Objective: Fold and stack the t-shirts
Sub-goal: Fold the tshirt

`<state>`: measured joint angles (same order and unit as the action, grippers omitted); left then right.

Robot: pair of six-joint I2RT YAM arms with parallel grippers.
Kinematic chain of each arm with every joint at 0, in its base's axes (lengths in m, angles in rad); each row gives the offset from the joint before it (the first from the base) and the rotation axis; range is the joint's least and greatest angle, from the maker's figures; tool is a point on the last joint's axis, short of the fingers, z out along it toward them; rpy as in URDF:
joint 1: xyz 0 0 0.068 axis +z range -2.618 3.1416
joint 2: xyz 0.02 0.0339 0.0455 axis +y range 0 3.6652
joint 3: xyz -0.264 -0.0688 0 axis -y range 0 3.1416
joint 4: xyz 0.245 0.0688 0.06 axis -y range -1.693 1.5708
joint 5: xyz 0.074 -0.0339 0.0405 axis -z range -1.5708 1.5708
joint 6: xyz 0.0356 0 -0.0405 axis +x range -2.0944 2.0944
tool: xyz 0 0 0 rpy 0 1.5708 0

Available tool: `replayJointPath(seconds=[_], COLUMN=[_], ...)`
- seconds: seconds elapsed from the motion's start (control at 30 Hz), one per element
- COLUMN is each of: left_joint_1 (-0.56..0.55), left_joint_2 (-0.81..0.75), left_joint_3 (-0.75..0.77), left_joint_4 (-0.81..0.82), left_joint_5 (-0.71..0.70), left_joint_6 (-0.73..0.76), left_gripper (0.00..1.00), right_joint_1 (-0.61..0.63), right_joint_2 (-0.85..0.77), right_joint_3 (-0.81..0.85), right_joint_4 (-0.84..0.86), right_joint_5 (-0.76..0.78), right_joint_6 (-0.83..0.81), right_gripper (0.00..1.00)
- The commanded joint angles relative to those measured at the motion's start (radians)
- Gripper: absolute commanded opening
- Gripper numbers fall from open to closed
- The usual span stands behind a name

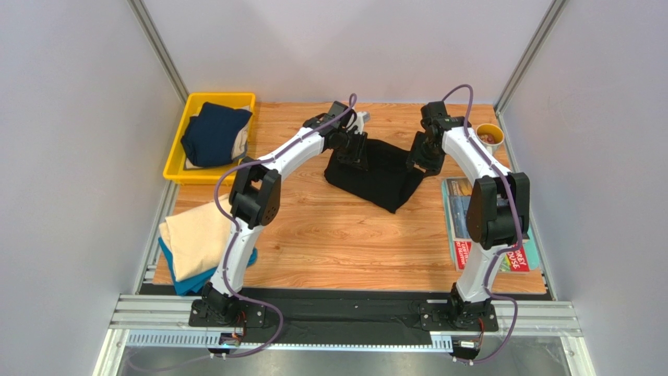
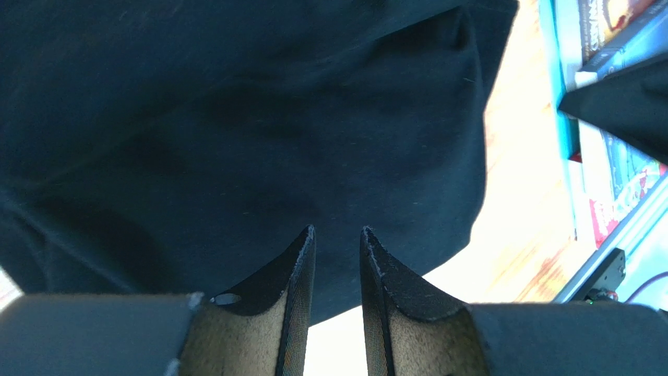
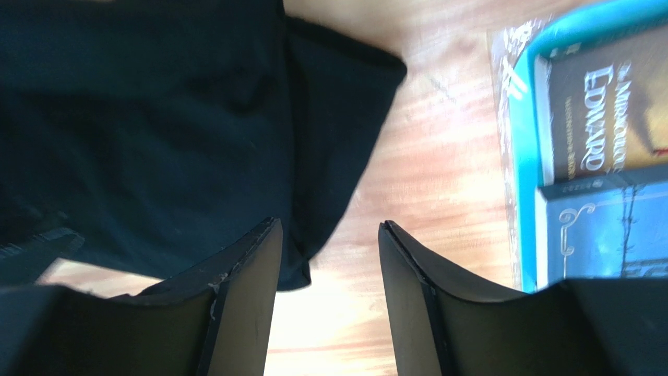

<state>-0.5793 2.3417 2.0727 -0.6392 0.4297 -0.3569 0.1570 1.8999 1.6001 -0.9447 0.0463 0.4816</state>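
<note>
Black t-shirt [image 1: 376, 176] is the one in play right now. It's sitting on the far middle of the wooden table [image 1: 337, 243], between the two wrists, bunched into a rough wedge that tapers to a point on the near side. It's not flat at all: soft folds everywhere and a hem or sleeve edge flopped over on its right side.

Both arms are reaching over it from either side, which I'd guess is so each can take one end and spread it out before folding.

The right gripper [image 3: 328, 227] has its fingers clearly spread with nothing between them — just bare wood in the gap and the shirt's edge next to one finger. The left gripper [image 2: 337, 235] has its fingers only narrowly apart with black cloth filling the view past the tips, and I honestly can't tell if it's pinching a fold or just hovering over it.

The other shirts look parked on the left, out of the way:
- The navy one [image 1: 216, 133] is in the yellow bin [image 1: 174, 149].
- The cream one [image 1: 196, 235] is on top of the teal one [image 1: 184, 278] at the table's left edge.

The magazines [image 1: 455, 200] lie just to the right of the black shirt.
</note>
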Motion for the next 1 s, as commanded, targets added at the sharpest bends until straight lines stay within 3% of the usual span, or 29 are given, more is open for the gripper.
replayJointPath(seconds=[0.0,0.13,0.67,0.7,0.77,0.87,0.9,0.97], left_joint_1=[0.012,0.013,0.044,0.045,0.053,0.059,0.059,0.062], left_joint_2=[-0.021,-0.038,-0.073,-0.073,-0.071,-0.074,-0.078,-0.085], left_joint_3=[-0.009,-0.046,-0.114,-0.118,-0.123,-0.128,-0.128,-0.135], left_joint_4=[0.018,0.015,-0.001,-0.001,-0.002,-0.005,-0.005,-0.005], left_joint_5=[0.000,-0.031,-0.057,-0.054,-0.046,-0.045,-0.051,-0.054], left_joint_6=[0.013,0.024,0.049,0.049,0.047,0.049,0.050,0.050], left_gripper=[0.34,0.33,0.32,0.32,0.32,0.31,0.30,0.30], right_joint_1=[0.006,0.009,0.045,0.047,0.049,0.053,0.056,0.064], right_joint_2=[-0.079,-0.061,0.131,0.134,0.137,0.108,0.096,0.046], right_joint_3=[-0.092,-0.137,-0.100,-0.101,-0.104,-0.118,-0.126,-0.143], right_joint_4=[0.067,0.125,0.222,0.234,0.241,0.244,0.241,0.231], right_joint_5=[-0.069,-0.163,-0.283,-0.296,-0.303,-0.304,-0.303,-0.299], right_joint_6=[-0.009,0.020,0.061,0.061,0.063,0.066,0.068,0.068], right_gripper=[0.54,0.55,0.55,0.53,0.38,0.07,0.01,0.00])
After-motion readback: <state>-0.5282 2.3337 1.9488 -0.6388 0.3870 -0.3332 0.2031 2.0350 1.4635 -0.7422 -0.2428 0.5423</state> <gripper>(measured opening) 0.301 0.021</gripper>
